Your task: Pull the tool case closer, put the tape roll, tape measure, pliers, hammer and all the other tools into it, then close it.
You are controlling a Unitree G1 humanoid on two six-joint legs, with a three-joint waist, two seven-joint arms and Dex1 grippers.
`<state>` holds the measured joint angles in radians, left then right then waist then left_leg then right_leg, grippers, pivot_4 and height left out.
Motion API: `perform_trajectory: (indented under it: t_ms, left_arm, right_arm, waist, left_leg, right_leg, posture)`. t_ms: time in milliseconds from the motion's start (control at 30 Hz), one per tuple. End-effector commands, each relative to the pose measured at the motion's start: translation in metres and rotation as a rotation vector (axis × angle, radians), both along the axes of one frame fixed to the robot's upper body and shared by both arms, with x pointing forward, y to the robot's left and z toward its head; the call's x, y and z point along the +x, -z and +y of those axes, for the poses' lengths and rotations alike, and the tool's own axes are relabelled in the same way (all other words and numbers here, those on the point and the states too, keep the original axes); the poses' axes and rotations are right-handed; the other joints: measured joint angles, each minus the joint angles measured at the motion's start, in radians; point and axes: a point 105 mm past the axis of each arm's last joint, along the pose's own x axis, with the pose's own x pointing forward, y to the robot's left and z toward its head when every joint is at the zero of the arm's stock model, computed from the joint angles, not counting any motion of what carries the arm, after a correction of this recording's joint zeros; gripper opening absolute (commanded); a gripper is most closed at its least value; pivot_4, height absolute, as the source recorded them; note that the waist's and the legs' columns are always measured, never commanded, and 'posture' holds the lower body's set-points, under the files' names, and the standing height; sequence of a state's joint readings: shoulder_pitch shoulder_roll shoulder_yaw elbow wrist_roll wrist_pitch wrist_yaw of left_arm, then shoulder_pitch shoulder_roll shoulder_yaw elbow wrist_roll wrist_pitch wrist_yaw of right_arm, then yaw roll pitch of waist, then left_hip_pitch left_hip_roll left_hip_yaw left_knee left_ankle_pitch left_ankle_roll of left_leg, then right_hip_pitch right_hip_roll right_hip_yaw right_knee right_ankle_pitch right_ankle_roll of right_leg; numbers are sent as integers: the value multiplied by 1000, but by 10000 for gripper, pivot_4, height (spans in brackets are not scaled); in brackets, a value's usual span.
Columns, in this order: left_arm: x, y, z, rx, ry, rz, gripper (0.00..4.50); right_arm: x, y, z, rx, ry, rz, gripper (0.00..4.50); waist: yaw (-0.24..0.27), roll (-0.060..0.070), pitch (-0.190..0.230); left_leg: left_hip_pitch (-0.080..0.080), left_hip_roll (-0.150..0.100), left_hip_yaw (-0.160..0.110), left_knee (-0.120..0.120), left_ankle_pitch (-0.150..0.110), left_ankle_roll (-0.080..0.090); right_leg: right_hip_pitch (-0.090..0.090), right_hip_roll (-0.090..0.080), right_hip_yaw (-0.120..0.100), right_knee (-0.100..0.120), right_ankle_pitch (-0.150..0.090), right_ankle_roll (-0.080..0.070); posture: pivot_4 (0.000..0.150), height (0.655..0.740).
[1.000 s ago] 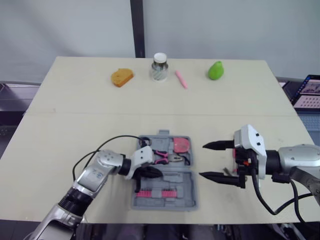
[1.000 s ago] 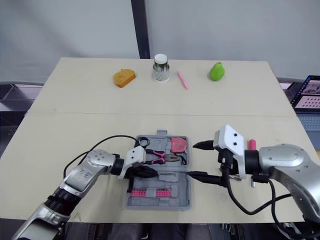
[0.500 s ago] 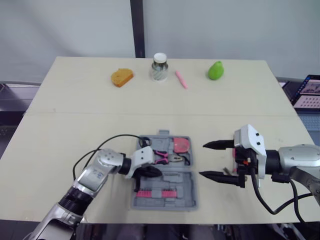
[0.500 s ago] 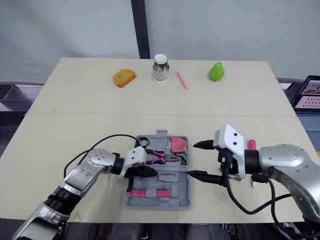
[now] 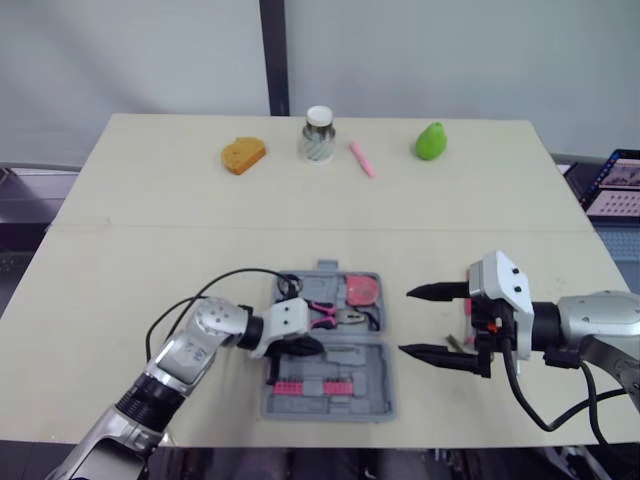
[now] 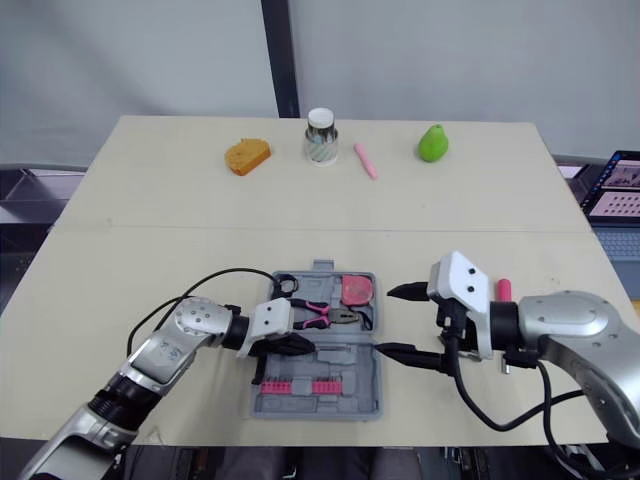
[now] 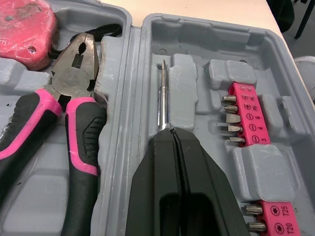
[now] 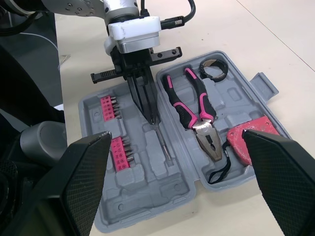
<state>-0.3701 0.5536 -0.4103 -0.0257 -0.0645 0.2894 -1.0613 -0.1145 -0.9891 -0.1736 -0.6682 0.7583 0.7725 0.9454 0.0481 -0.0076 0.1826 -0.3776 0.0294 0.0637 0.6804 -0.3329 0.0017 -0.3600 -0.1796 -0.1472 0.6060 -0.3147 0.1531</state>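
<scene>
The grey tool case (image 5: pixel 350 357) lies open near the table's front edge. Its far half holds pink-handled pliers (image 5: pixel 335 315), a red tape measure (image 5: pixel 362 290) and a small black tape roll (image 5: pixel 289 287). Pink bit strips (image 7: pixel 243 120) sit in the near half. My left gripper (image 5: pixel 306 346) is low inside the case, shut on a thin metal screwdriver shaft (image 7: pixel 161 98) that lies in a moulded slot. Just right of the case, my right gripper (image 5: pixel 405 321) hovers open and holds nothing. A pink-handled tool (image 6: pixel 503 290) lies on the table behind the right gripper, mostly hidden.
Along the far edge of the table stand an orange sponge-like block (image 5: pixel 243 154), a glass jar (image 5: pixel 318 135), a pink marker (image 5: pixel 361 158) and a green pear (image 5: pixel 431 141). A laptop (image 5: pixel 618 185) sits off the table's right side.
The left gripper's wrist has shifted very slightly over the case. The right arm and the tools have stayed put.
</scene>
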Motion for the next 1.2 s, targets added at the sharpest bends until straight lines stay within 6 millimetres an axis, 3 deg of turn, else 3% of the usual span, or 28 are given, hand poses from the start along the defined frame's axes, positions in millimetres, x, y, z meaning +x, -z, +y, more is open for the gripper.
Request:
perform_trajectory:
  t_ms: [33, 1200]
  left_arm:
    - [-5, 21, 8, 81, -9, 42, 338]
    - [-11, 45, 16, 219, 59, 6, 338]
  right_arm:
    - [-2, -10, 2, -13, -11, -64, 45000]
    - [0, -13, -1, -40, 5, -85, 45000]
  waist:
    - [0, 0, 0]
    - [1, 1, -2]
  left_leg:
    - [0, 0, 0, 0, 0, 0]
    - [2, 0, 0, 0, 0, 0]
  right_leg:
    - [0, 0, 0, 0, 0, 0]
    - [2, 0, 0, -1, 0, 0]
  posture:
    - [1500, 7400]
    - [1500, 7400]
